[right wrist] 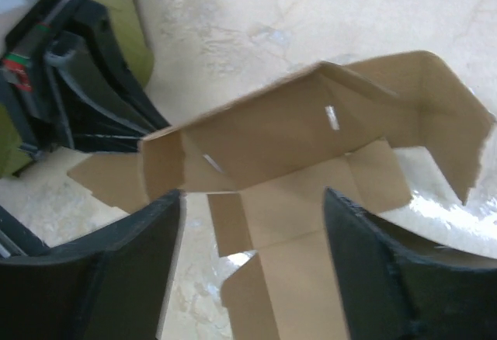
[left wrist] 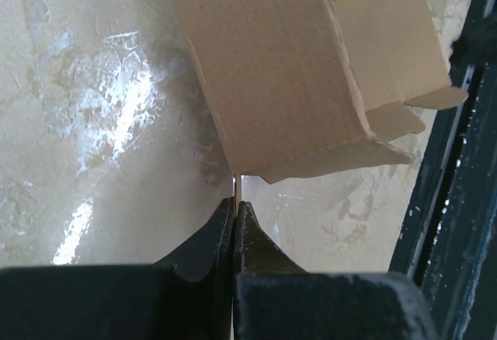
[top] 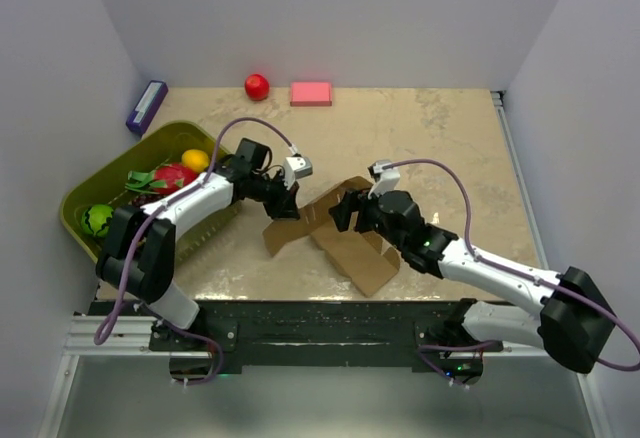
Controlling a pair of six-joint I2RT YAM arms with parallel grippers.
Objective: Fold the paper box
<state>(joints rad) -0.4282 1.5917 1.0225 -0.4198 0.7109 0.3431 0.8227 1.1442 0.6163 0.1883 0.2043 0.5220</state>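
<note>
The paper box (top: 362,256) is a brown die-cut cardboard sheet, partly folded, lying in the middle near the table's front edge. My left gripper (top: 284,204) is at the box's left side. In the left wrist view it (left wrist: 236,199) is shut on a thin flap edge of the box (left wrist: 272,68), which stands raised in front of it. My right gripper (top: 346,210) hovers over the sheet's upper middle. In the right wrist view it (right wrist: 252,227) is open, with a raised wall and flat panels of the box (right wrist: 311,134) between and beyond its fingers (right wrist: 136,247).
A green bin (top: 165,133) with fruit stands at the left, next to the left arm. A red ball (top: 257,85), a pink block (top: 311,93) and a purple box (top: 146,106) lie along the back. The black front rail (top: 320,323) lies just in front of the sheet.
</note>
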